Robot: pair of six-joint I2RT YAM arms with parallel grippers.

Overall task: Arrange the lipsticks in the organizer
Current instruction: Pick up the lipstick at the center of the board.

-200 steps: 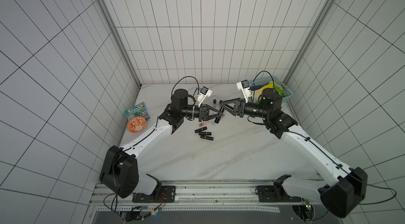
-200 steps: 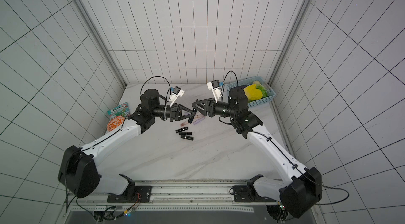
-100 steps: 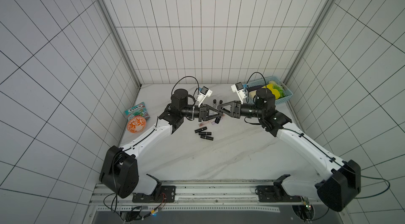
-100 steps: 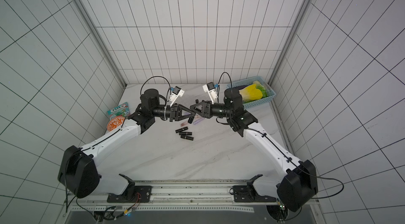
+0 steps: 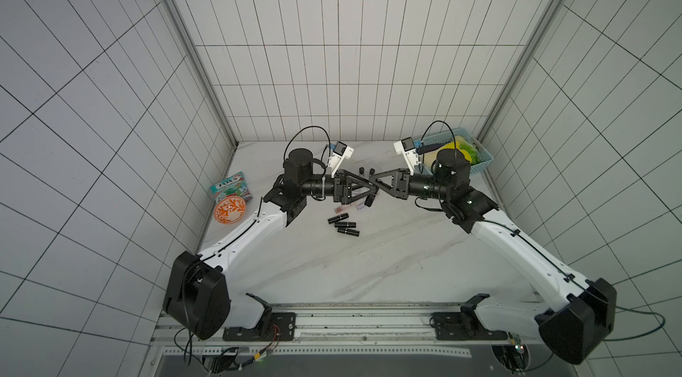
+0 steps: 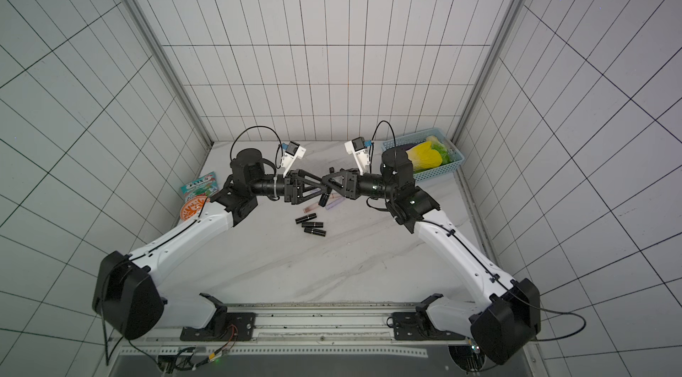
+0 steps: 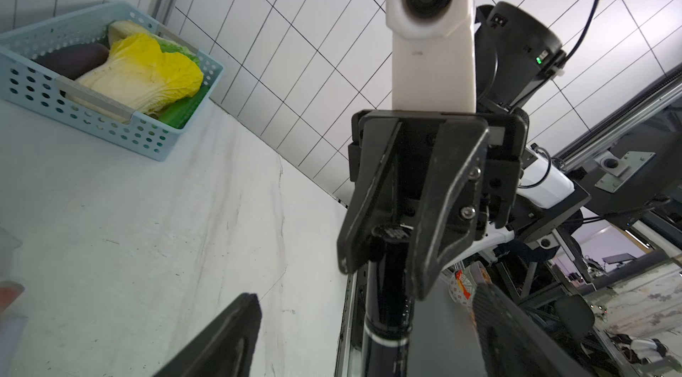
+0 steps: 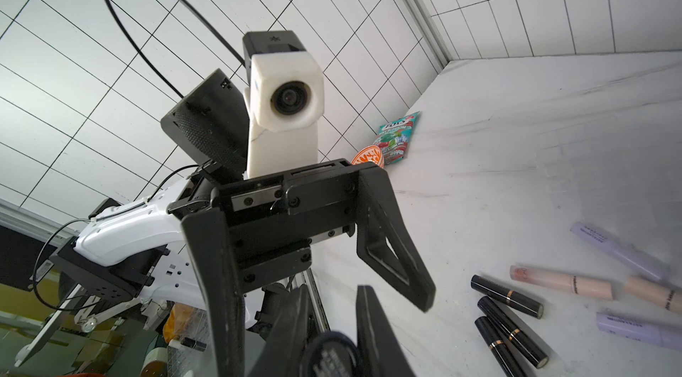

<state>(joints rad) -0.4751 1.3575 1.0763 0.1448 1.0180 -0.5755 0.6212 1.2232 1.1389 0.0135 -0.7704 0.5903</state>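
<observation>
- The right gripper [image 7: 387, 257] is clenched on a black lipstick [image 7: 385, 320], pinching it near one end. The left wrist view shows this head-on, with the tube running out past the fingertips.
- The left gripper [image 8: 328, 320] is released. Its fingers [image 8: 398, 264] are spread wide on either side of that tube and clear of it, a gap only the wrist views show.
- In both top views the two grippers meet tip to tip above the table [image 5: 369, 264], and the held tube sticks out below them.
- Under the fingertips, two pink-clear tubes [image 8: 561, 283] and two lilac tubes [image 8: 620, 249] lie flat. The right wrist view shows them best, with one of each cut off by its right edge, while the top views show only slivers past the fingers.
- Just base-side of the fingertips, three black lipsticks [image 5: 343, 224] lie close together on the table.
- Just beyond the fingertips toward the back wall, the organizer [image 8: 575, 157] is only a faint clear outline, and its cells cannot be told. A top view shows dark upright caps [image 5: 361, 171] there.
- Behind the right gripper's wrist sits a blue basket [image 7: 110, 113] of cabbage, seen close up in the left wrist view.
- Behind the left gripper's arm, by the wall, a snack packet [image 8: 396, 139] lies just beside an orange bowl [image 8: 369, 157].
</observation>
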